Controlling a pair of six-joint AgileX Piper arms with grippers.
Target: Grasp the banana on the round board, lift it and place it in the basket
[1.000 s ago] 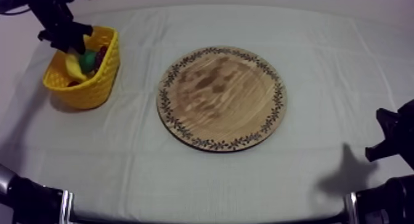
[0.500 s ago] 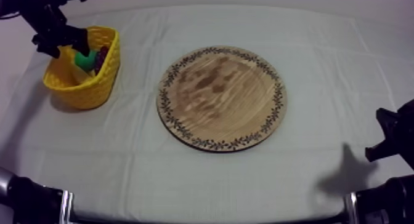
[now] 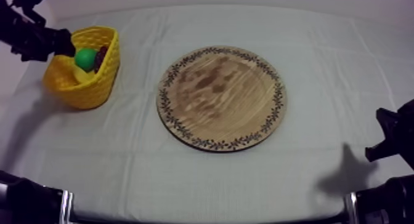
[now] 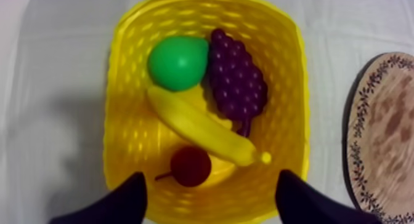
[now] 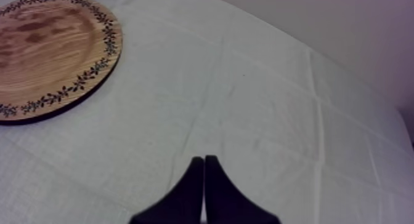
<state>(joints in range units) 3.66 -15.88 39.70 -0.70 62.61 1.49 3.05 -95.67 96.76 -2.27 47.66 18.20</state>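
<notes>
From above: round wooden board with patterned rim (image 3: 222, 98) lies bare at the centre of the surface (image 3: 203, 183), yellow woven basket (image 3: 92, 91) by its far-left corner. Left wrist: left claw (image 4: 209, 184) gapes empty; yellow toy banana (image 4: 197, 125) lies in the basket, job looks done. Right wrist: right claw (image 5: 203, 168) pinched together.

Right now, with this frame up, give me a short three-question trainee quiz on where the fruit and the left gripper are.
1. True or false: the banana lies on the wooden board.
2. The left gripper above the yellow basket is: A open, B shut on the banana, C shut and empty.
3. How many fruits lie in the basket?
Key: 1 false, it lies in the basket; 2 A; 3 four: banana, pear, grapes, small red fruit.
</notes>
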